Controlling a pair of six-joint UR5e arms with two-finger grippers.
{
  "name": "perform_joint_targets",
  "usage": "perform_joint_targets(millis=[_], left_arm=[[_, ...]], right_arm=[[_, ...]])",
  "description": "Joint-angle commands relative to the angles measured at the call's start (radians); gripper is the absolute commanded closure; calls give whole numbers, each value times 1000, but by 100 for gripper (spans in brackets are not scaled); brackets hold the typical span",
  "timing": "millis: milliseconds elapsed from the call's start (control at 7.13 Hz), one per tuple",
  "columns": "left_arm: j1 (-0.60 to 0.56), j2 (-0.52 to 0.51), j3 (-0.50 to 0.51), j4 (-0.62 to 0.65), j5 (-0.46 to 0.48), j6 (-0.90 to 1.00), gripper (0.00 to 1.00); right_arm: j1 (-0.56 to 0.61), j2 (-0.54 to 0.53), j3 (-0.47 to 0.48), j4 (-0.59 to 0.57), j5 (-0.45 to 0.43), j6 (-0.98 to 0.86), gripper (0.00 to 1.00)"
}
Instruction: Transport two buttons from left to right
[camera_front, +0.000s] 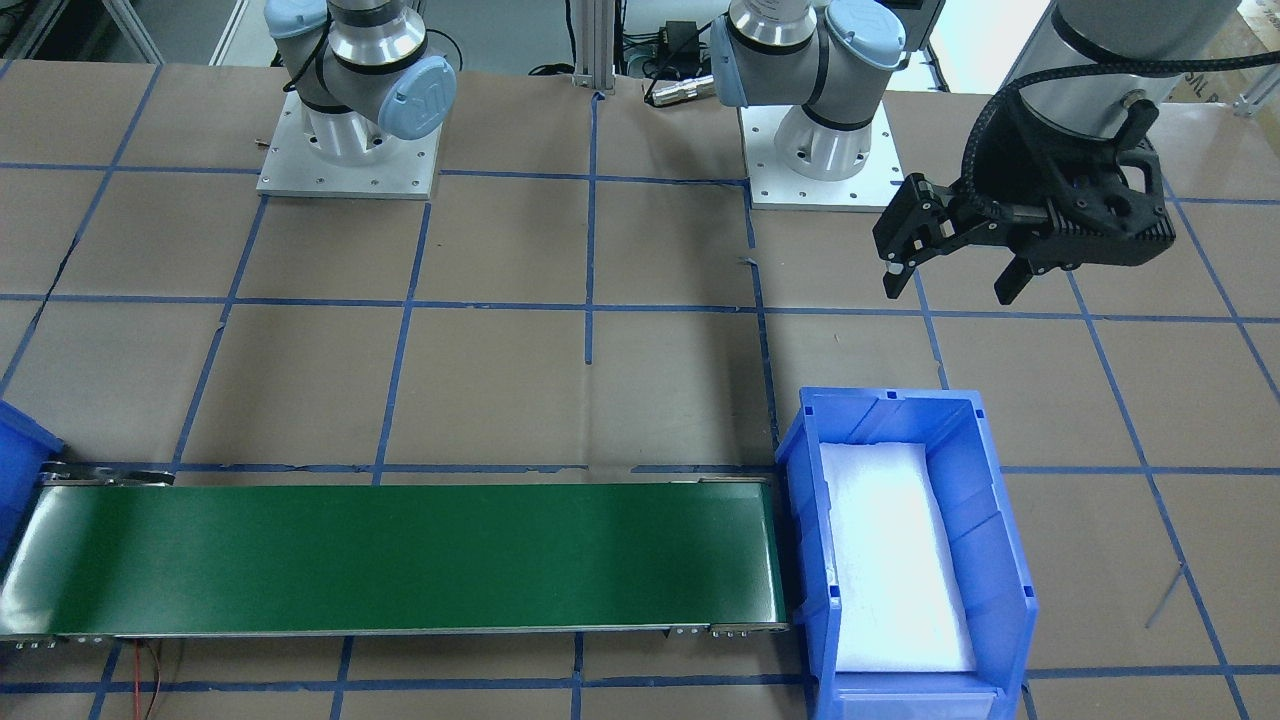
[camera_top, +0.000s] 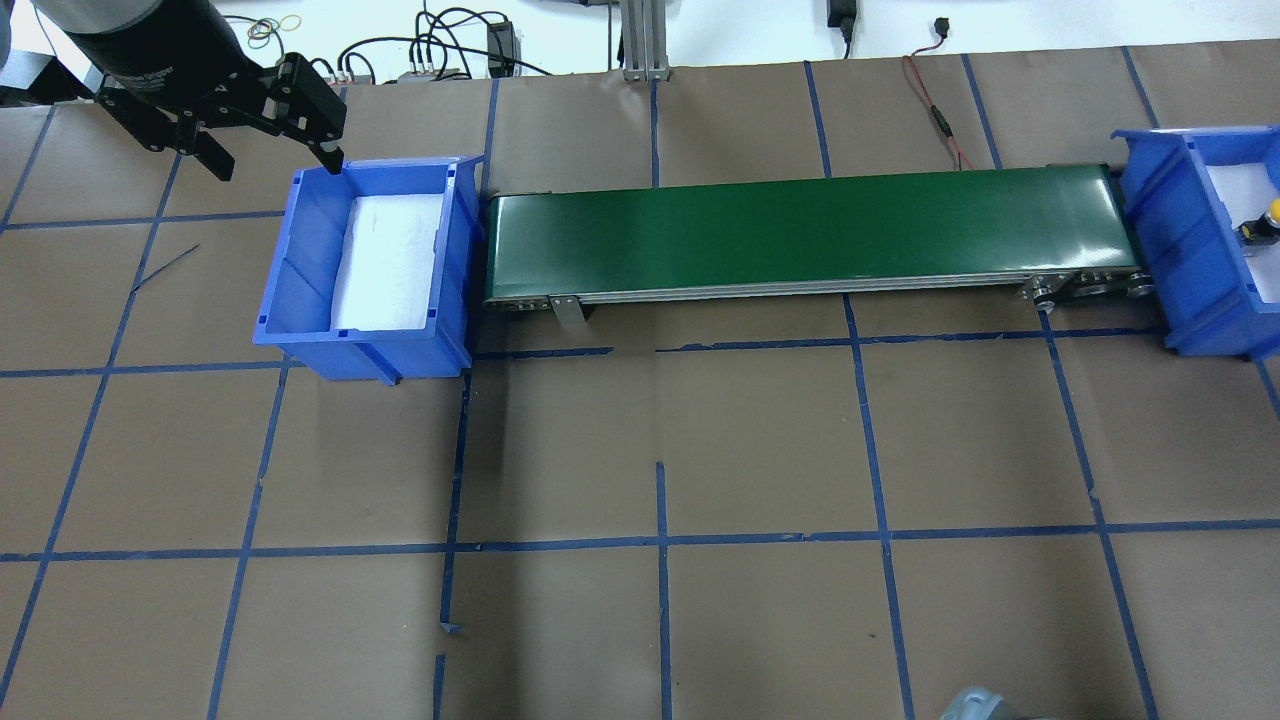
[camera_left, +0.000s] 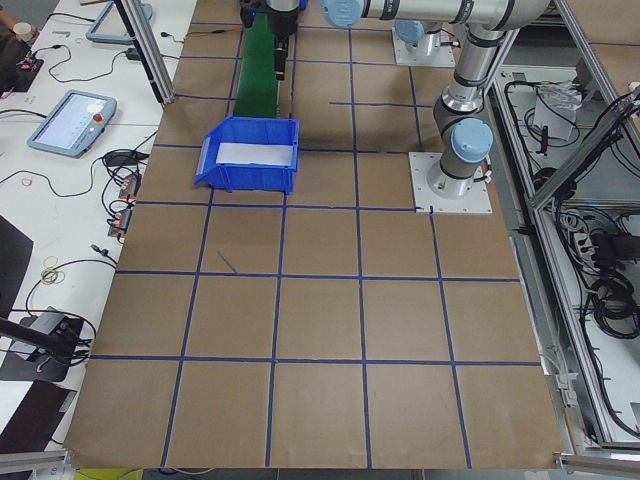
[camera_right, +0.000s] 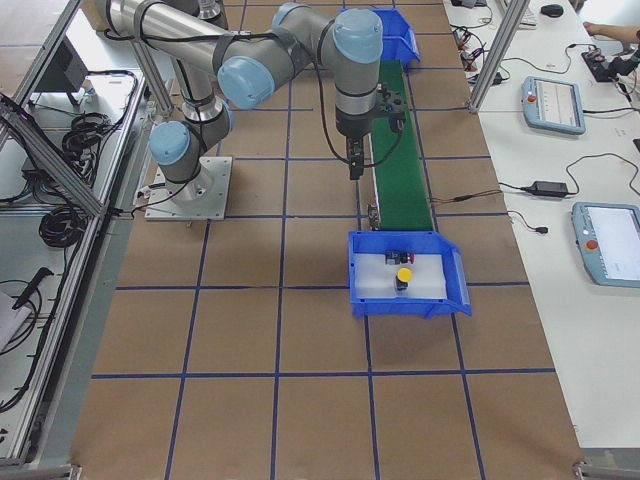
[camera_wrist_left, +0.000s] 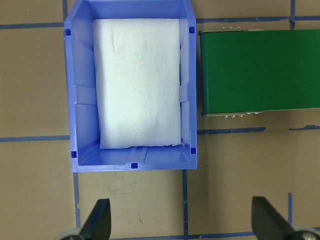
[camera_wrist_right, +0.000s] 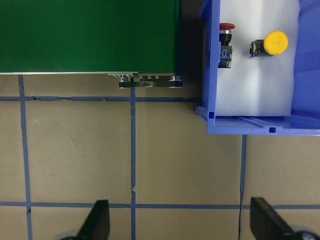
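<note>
1. Front-facing view: left gripper (camera_front: 950, 287) hangs high over the table (camera_front: 500, 380), fingers spread wide. The left bin (camera_front: 800, 470) holds a white foam pad (camera_front: 890, 560). The green belt (camera_front: 400, 555) ends just beside its wall.
2. Overhead view: left gripper (camera_top: 278, 165) is splayed wide by the far corner of the left bin (camera_top: 300, 260). The belt (camera_top: 800, 230) runs across to the right bin (camera_top: 1160, 230). The yellow button (camera_top: 1265, 222) shows inside it, at the frame edge.
3. Left side view: left bin (camera_left: 250, 180) sits at the near end of the belt (camera_left: 258, 70). Cannot tell either gripper's spread from here.
4. Right side view: right gripper (camera_right: 355, 160) points down beside the belt (camera_right: 395, 170). The red button (camera_right: 400, 258) and yellow button (camera_right: 403, 275) lie in the right bin (camera_right: 358, 285).
5. Left wrist view: fingers (camera_wrist_left: 97, 222) set wide. The left bin (camera_wrist_left: 132, 165) and its pad (camera_wrist_left: 137, 82) lie below.
6. Right wrist view: fingers (camera_wrist_right: 97, 222) set wide over the table (camera_wrist_right: 175, 150). The red button (camera_wrist_right: 226, 42) lies against the right bin's (camera_wrist_right: 250, 125) belt-side wall. The yellow button (camera_wrist_right: 270, 44) is near it, not touching.
</note>
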Motion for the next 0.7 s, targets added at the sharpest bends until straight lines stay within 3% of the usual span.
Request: perform_joint_targets(millis=[0,140,561], left_arm=[[0,-2,1,1,0,-3,0],[0,0,3,5,0,0,0],[0,0,1,5,0,2,0]], right_arm=[[126,-31,-8,9,-7,193,0],[238,-21,-30,6,-45,338,0],[548,-4,-22,-3,-51,730,0]])
